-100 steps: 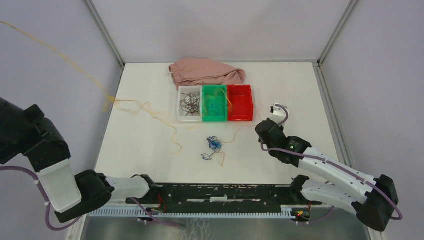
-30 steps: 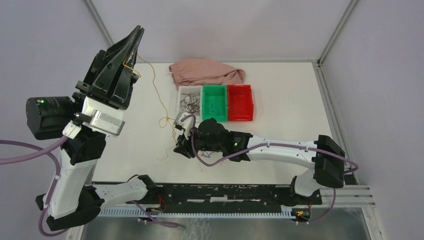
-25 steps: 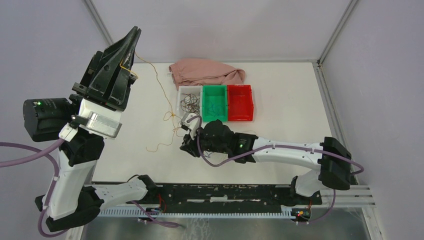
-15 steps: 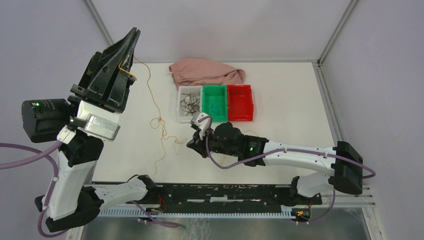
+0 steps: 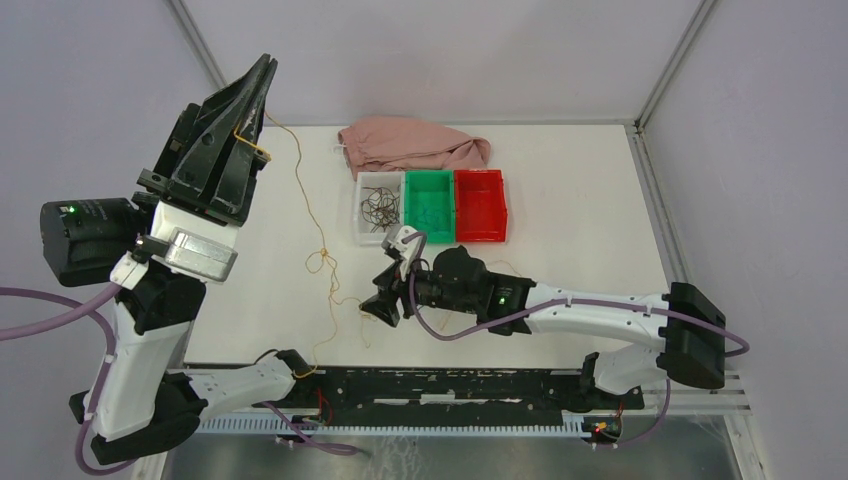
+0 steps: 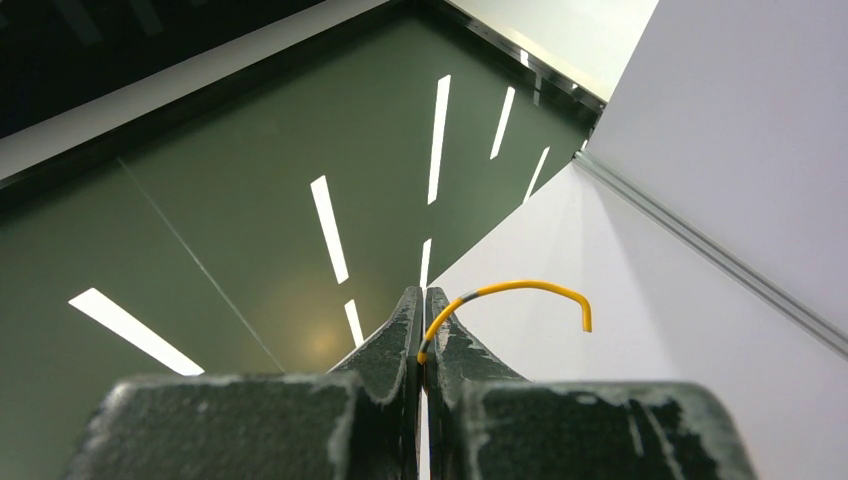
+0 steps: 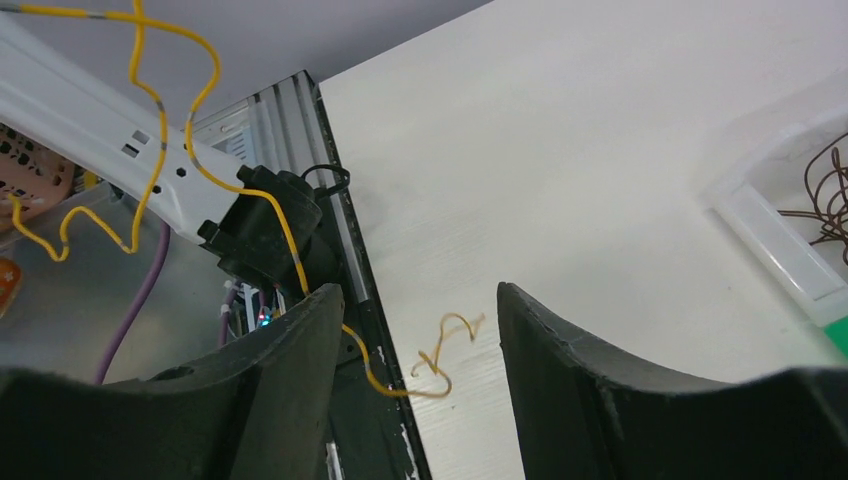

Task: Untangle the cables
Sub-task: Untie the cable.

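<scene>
Clamped shut on the tip of a thin, kinked yellow-orange cable (image 6: 520, 288), the left claw (image 6: 422, 296) is lifted high above the flat white surface (image 5: 580, 190). Its fingers are pressed flat together, with only a short curved stub of cable poking past them. From there the cable drops in a long wavy line, through a small knot (image 5: 320, 262) partway down, to the surface near the front edge. Held this way, I judge, its own weight pulls the curls straight and shows where the snags sit.

The right claw (image 5: 386, 306) is well above the surface just right of the cable's lower stretch, spread wide and gripping nothing. Its wrist view shows the curly tail lying on the surface below the gap between the fingers. That looks like readiness to pinch the lower part so the knot can be drawn out between the two claws.

Just behind the right claw, three small plastic bins stand touching in a row. A white bin (image 5: 360, 205) holds coiled dark brown wires (image 5: 380, 208), with a green bin (image 5: 430, 176) and a red bin (image 5: 480, 210) beside it. A crumpled pink cloth (image 5: 415, 145) lies just beyond them. The right arm reaches across in front of the bins and hides part of the surface, so whether more wires lie beneath it cannot be told. With the bins so near, a sideways tug on the cable could drag it across the white bin.
</scene>
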Available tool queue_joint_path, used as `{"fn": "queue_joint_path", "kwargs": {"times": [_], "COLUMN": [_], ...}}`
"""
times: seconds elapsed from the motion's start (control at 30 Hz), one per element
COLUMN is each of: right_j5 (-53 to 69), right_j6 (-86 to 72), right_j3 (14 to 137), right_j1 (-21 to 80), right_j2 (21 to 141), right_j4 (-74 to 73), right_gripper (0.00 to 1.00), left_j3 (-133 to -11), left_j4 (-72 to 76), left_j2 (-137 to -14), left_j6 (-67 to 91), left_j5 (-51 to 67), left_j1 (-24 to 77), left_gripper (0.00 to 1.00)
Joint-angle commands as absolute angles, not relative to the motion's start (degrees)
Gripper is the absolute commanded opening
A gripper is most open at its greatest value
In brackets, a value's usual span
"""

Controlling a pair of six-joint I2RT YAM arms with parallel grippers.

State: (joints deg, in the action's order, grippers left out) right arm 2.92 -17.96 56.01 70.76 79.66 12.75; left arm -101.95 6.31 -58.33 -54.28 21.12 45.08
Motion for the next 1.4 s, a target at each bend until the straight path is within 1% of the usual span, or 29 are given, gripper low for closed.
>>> {"fn": "queue_joint_path", "kwargs": {"times": [0.0,0.17,0.33,0.5,0.57,0.67,0.77,0.9,0.97,1.03,1.1,1.2,1.33,1.37], "right_j5": [6.3,9.8,9.4,5.2,1.7,-3.1,-4.4,-0.4,3.2,4.6,4.2,-0.1,-3.8,-3.6], "right_j6": [-17.3,-17.2,-17.9,-18.5,-19.0,-19.6,-19.3,-19.0,-18.3,-16.8,-15.2,-11.6,-10.0,-9.9], "right_j3": [57.7,59.3,60.8,61.3,59.9,57.0,55.2,53.8,55.0,58.0,60.1,64.5,67.7,68.7], "right_j1": [70.9,70.9,70.9,70.9,70.9,70.9,70.9,70.9,70.9,70.9,70.9,70.9,70.9,70.9], "right_j2": [80.9,83.1,84.2,83.3,81.6,78.0,74.9,71.8,72.4,74.4,76.6,80.6,85.5,86.5], "right_j4": [17.2,15.0,15.7,10.8,9.6,9.6,9.0,11.2,11.4,10.0,9.2,5.7,7.7,8.2], "right_gripper": [0.65,0.64,0.61,0.63,0.66,0.75,0.80,0.84,0.88,0.90,0.89,0.85,0.77,0.72], "left_j3": [-103.4,-103.7,-103.5,-103.8,-103.7,-103.4,-103.2,-103.1,-103.1,-103.1,-103.2,-103.6,-104.1,-104.1], "left_j4": [7.7,7.5,7.6,7.6,7.5,7.3,7.2,7.1,7.1,7.1,7.1,7.1,7.1,7.1], "left_j2": [-57.9,-57.9,-57.9,-57.9,-57.8,-57.5,-57.3,-57.2,-57.2,-57.2,-57.3,-57.4,-57.7,-57.7], "left_j6": [-53.7,-53.9,-53.9,-54.5,-54.7,-55.2,-55.5,-55.5,-55.5,-55.5,-55.4,-55.4,-55.3,-55.3], "left_j5": [21.0,20.9,21.1,21.4,21.4,21.6,21.9,22.1,22.1,22.2,22.3,22.2,22.2,22.2], "left_j1": [45.0,45.0,45.0,45.0,44.9,45.0,44.9,45.0,45.0,45.0,44.9,45.0,45.0,45.0], "left_gripper": [0.03,0.03,0.03,0.03,0.03,0.03,0.03,0.03,0.03,0.03,0.03,0.03,0.03,0.03]}}
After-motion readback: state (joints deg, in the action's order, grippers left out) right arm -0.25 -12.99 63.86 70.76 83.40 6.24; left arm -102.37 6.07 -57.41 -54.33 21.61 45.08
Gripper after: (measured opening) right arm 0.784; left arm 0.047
